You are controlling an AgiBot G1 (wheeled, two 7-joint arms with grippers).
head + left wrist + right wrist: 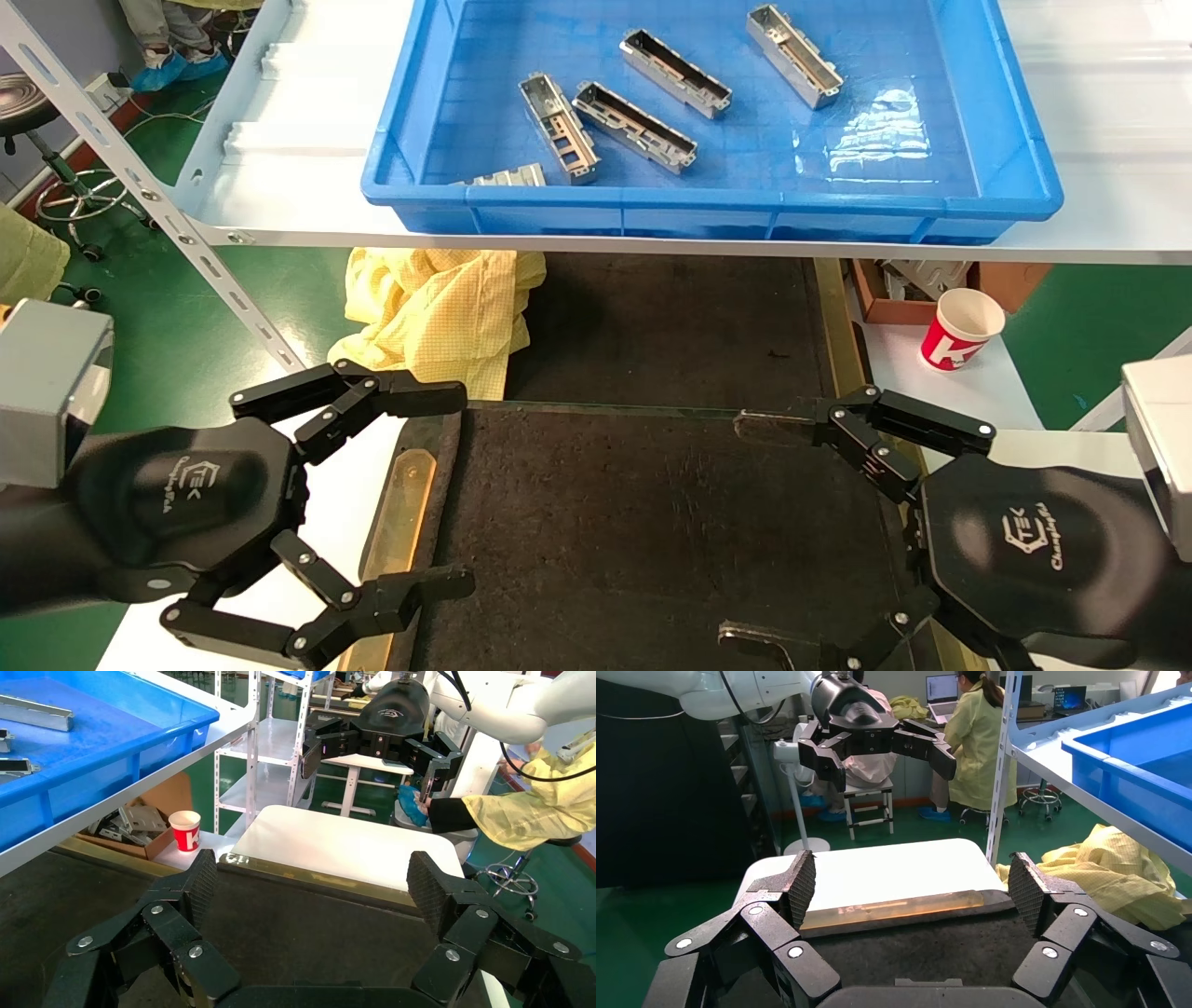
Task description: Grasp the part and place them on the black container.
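Several silver-grey parts lie in the blue crate on the shelf at the back; one is at the left [559,128], one beside it [635,128], one at the far right [794,55]. The black container [652,522] lies flat in front of me with brass strips [396,522] along its sides and nothing on it. My left gripper [461,491] is open and empty over the container's left edge. My right gripper [734,529] is open and empty over its right part. The left wrist view shows open jaws [313,874] above the felt [295,931]. The right wrist view shows the same [912,871].
The blue crate [708,210] stands on a white shelf [279,186] above and behind the container. A yellow cloth [438,308] lies under the shelf at the left. A red paper cup [959,331] and a cardboard box [894,298] stand at the right. A slanted metal upright [140,186] is at the far left.
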